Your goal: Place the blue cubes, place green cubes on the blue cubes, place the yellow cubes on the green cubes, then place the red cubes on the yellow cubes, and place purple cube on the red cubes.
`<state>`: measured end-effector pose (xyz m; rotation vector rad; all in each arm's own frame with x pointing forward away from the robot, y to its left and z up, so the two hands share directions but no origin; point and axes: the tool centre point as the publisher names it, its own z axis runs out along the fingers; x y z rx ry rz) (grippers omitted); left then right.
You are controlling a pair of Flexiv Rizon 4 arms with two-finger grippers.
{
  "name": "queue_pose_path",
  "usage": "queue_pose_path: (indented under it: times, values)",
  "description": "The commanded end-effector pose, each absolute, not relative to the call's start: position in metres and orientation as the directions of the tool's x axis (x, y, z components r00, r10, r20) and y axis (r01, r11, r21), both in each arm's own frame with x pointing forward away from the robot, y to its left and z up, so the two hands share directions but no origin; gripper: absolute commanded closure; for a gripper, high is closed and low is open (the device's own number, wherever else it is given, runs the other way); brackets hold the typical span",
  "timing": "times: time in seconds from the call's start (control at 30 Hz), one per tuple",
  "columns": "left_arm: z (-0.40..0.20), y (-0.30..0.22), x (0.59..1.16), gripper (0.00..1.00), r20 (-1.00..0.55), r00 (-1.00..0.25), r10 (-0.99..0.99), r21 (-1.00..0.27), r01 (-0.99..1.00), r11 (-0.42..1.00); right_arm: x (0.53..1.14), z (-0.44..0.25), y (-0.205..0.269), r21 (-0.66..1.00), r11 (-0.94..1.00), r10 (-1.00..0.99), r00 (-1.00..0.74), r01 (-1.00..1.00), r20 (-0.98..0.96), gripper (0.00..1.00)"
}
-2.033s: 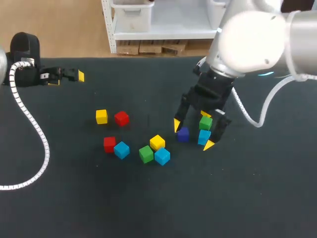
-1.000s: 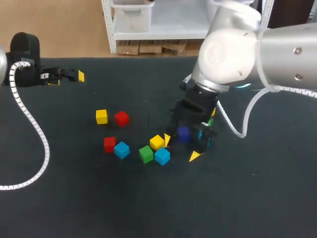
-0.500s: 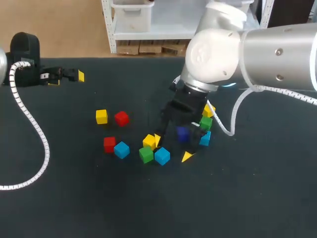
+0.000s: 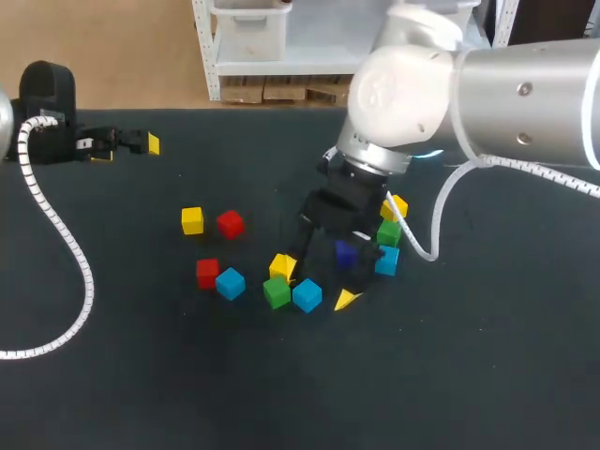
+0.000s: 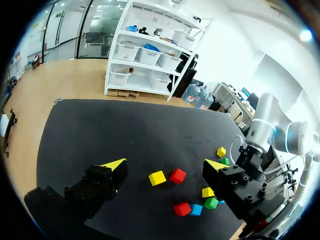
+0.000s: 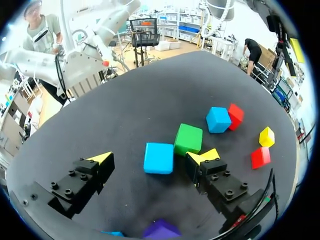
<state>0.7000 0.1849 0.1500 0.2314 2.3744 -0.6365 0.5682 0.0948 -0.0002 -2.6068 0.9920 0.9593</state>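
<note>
The right end effector (image 4: 316,284) hangs low over the middle cluster of cubes on the dark worktop (image 4: 469,375), with its fingers spread wide and nothing gripped. In the right wrist view, a blue cube (image 6: 158,158) lies on the worktop between the two yellow tips, touched by neither. A green cube (image 6: 188,139) sits just ahead of it, close beside one fingertip. From the head view, a yellow cube (image 4: 280,266) lies right against that same tip; whether they actually touch I cannot tell. The purple cube (image 4: 347,253) lies under the wrist, next to a short row (image 4: 389,232) (yellow, green, blue). Well to the left, a red cube (image 4: 207,273) sits just beside a second blue cube (image 4: 230,282). The left end effector (image 5: 165,165) sits near the worktop's far left edge, open and empty.
</note>
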Motion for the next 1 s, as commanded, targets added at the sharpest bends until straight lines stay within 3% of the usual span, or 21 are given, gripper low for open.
queue_pose_path:
  times: [0.03,0.13,0.23,0.33,0.43,0.7,0.77,0.9,0.93,1.0]
  values:
    - [0.15,0.185,0.7,0.0,-0.642,-0.767,0.0,-0.383,0.321,0.866,0.5636,-0.0021,0.095,0.051,-0.743,-0.54,0.551,-0.668,-0.636,0.06]
    - [0.15,0.185,0.7,0.0,-0.642,-0.767,0.0,-0.383,0.321,0.866,0.5634,-0.0021,0.0962,0.056,-0.72,-0.564,0.536,-0.692,-0.628,0.19]
    - [0.15,0.185,0.7,0.0,-0.642,-0.767,0.0,-0.383,0.321,0.866,0.5661,-0.0004,0.0969,0.064,-0.687,-0.602,0.518,-0.724,-0.608,0.25]
    - [0.15,0.185,0.7,0.0,-0.642,-0.767,0.0,-0.383,0.321,0.866,0.5687,0.0004,0.0959,0.065,-0.672,-0.614,0.506,-0.738,-0.607,0.29]
    - [0.15,0.185,0.7,0.0,-0.642,-0.767,0.0,-0.383,0.321,0.866,0.5699,0.0001,0.0949,0.066,-0.664,-0.618,0.497,-0.744,-0.609,0.25]
    - [0.15,0.185,0.7,0.0,-0.642,-0.767,0.0,-0.383,0.321,0.866,0.5695,-0.0028,0.0936,0.073,-0.656,-0.627,0.488,-0.751,-0.608,0.41]
    - [0.15,0.185,0.7,0.0,-0.642,-0.767,0.0,-0.383,0.321,0.866,0.5695,-0.0033,0.0939,0.074,-0.654,-0.628,0.486,-0.753,-0.608,0.41]
    - [0.15,0.185,0.7,0.0,-0.642,-0.767,0.0,-0.383,0.321,0.866,0.5703,-0.0041,0.0958,0.075,-0.649,-0.632,0.481,-0.757,-0.608,0.31]
    - [0.15,0.185,0.7,0.0,-0.642,-0.767,0.0,-0.383,0.321,0.866,0.5704,-0.0041,0.0963,0.077,-0.648,-0.634,0.48,-0.758,-0.607,0.33]
    - [0.15,0.185,0.7,0.0,-0.642,-0.767,0.0,-0.383,0.321,0.866,0.5708,-0.0038,0.097,0.08,-0.647,-0.635,0.478,-0.758,-0.607,0.26]
